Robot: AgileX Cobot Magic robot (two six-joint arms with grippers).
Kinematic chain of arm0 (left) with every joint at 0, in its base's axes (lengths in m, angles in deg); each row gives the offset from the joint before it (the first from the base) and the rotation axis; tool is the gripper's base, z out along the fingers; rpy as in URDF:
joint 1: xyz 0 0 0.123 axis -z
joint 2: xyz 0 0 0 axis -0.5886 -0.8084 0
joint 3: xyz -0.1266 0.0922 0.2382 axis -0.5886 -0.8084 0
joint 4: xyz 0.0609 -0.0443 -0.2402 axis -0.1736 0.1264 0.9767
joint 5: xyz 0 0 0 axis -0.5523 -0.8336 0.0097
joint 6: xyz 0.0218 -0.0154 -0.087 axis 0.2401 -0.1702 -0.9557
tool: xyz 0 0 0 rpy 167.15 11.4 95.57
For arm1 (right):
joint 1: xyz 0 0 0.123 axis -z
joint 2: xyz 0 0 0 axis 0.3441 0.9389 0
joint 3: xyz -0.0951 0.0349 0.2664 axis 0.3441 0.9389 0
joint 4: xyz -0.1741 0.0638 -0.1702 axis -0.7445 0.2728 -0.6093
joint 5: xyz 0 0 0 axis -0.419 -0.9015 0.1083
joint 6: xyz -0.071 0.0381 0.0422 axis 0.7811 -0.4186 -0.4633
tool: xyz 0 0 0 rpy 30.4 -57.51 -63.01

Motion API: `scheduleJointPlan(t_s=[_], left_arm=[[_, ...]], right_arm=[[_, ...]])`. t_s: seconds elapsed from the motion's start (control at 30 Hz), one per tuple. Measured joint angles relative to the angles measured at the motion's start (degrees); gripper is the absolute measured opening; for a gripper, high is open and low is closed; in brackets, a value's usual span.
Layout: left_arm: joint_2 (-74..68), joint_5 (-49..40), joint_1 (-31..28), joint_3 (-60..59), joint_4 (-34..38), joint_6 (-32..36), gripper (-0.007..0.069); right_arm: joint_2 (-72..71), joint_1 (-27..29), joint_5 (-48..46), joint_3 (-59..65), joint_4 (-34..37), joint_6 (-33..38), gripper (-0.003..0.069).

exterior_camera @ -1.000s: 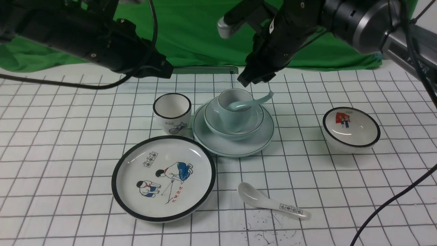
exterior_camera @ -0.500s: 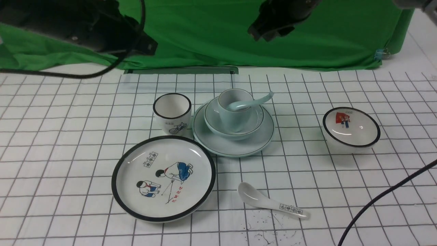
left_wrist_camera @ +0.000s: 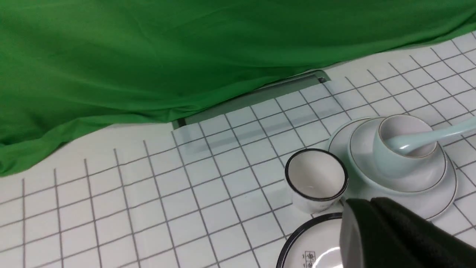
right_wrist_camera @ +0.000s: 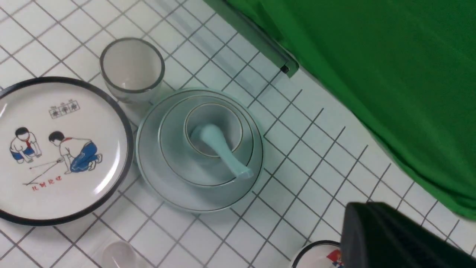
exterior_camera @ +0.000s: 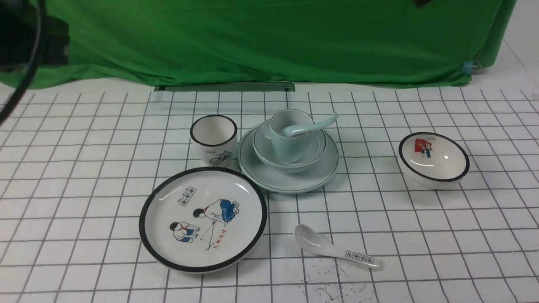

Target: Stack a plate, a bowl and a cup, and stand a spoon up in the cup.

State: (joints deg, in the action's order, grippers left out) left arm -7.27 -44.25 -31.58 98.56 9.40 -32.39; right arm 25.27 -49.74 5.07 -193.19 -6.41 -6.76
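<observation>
Pale blue-green ceramic set is sitting stacked mid-table: plate (exterior_camera: 288,179) at the bottom, bowl (exterior_camera: 311,149) in it, cup (exterior_camera: 286,145) in the bowl. Spoon (exterior_camera: 309,126) is resting in the cup, handle leaning over the rim toward the robot's right, tilted rather than upright.

Risk, as judged: the spoon is leaning steeply, so a knock to the table or a sweep by either arm could tip it out or shift the cup in the bowl. The bicycle cup (exterior_camera: 213,139) is standing just beside the plate; contact there could nudge the stack.

Both arms are sitting high and well apart from the stack. Left gripper (left_wrist_camera: 386,230) and right gripper (right_wrist_camera: 386,238) are showing only as dark housing; both are reading as fully closed, holding nothing.
</observation>
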Motion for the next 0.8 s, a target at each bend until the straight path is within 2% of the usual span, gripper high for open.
scheduleJointPlan(t_s=[0.2,0.3,0.33,0.43,0.6,0.8], left_arm=[[19.48,3.43,0.0,-19.04,-6.95,-6.98,-0.003],[28.63,3.43,0.0,-25.97,-8.33,-8.93,-0.003],[29.27,3.43,0.0,-26.41,-8.41,-9.07,-0.003],[39.79,5.01,0.0,-32.67,-9.18,-11.49,-0.003],[49.24,9.85,0.0,-37.9,-10.42,-12.54,-0.003],[51.25,12.06,0.0,-39.26,-11.11,-12.54,-0.003]], right_arm=[[-18.6,0.0,23.48,27.47,1.63,-3.18,0.0012],[-26.39,0.0,33.94,39.04,4.35,-3.24,0.0012],[-27.61,0.0,34.68,39.8,4.61,-3.24,0.0012],[-37.6,0.0,47.77,52.47,7.9,-3.24,0.0012],[-49.34,0.0,59.56,63.83,8.59,-3.24,0.0012],[-54.54,0.0,62.56,67.34,8.7,-3.31,0.0012]])
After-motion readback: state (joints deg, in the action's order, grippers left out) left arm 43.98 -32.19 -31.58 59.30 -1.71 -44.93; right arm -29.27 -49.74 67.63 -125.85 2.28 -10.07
